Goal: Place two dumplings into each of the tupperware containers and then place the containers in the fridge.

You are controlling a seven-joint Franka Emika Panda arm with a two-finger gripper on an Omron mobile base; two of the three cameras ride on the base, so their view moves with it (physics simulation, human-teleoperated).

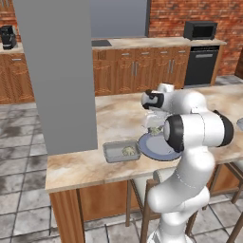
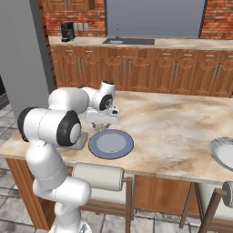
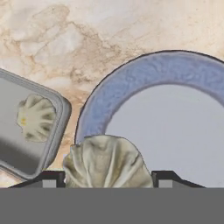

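My gripper (image 3: 109,177) is shut on a creased beige dumpling (image 3: 105,162), which hangs over the near-left rim of the round blue-grey plate (image 3: 144,74). To the left of the plate lies a grey tupperware container (image 3: 59,118) with one dumpling (image 3: 36,118) in it. From the left base view, the gripper (image 1: 154,125) holds its dumpling (image 1: 154,131) above the plate (image 1: 151,148), with the grey container (image 1: 111,153) and the dumpling inside it (image 1: 128,151) beside it. The right base view has the gripper (image 2: 101,122) over the plate (image 2: 110,144). The tall grey fridge (image 1: 57,71) rises at the counter's left end.
A round white plate (image 2: 223,152) lies at the counter's right end. Stools (image 2: 98,175) stand under the near edge. Along the back wall are wooden cabinets, a black dishwasher (image 1: 201,64), a microwave (image 1: 200,30), a coffee machine (image 1: 8,37) and a sink (image 2: 129,41).
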